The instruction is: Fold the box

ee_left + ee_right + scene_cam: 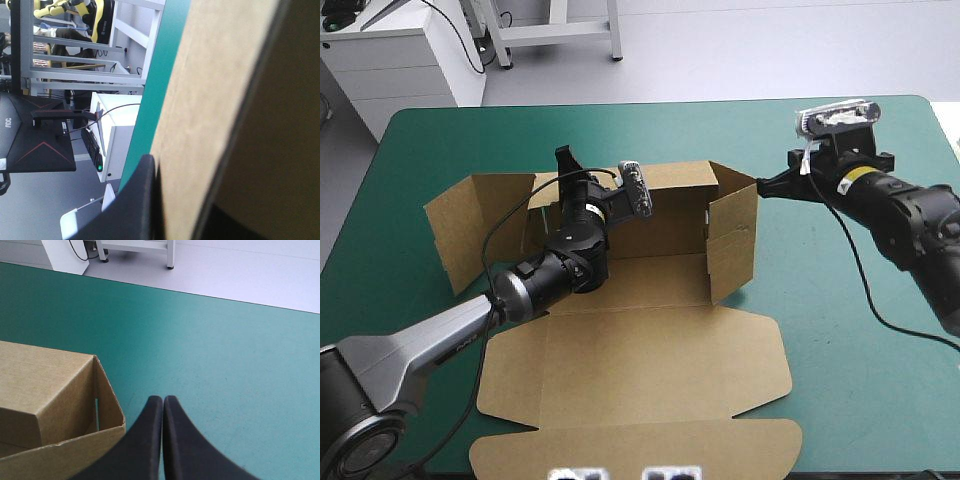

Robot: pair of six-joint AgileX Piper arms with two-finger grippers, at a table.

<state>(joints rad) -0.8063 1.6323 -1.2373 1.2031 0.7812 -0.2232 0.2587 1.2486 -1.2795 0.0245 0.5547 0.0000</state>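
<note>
Box (650,300): brown board, partly formed, on the middle of the teal-green cover (440,130), a little nearer the table's left side than its right.

- Far wall (670,195) stands upright.
- Right wall (732,240) is raised, its flap turned inward at the far right corner.
- Left end is not formed: the left panels (470,230) splay outward and lean back, open toward the left edge.
- Lid (640,370) lies flat on the cover toward the near edge, with its tuck flap (640,450) at the near edge of the table.

Left gripper (565,165): inside the tray at its left end, up against the far wall. In the left wrist view a sheet of board runs up between the two black fingers (137,210), which are pinched almost together on it. It is holding the box.

Right gripper (163,402): outside the box, just beside the far right corner and level with the top of the right wall. Its fingertips are pressed together in one pointed arch with nothing between them. The tips do not touch the board.
</note>
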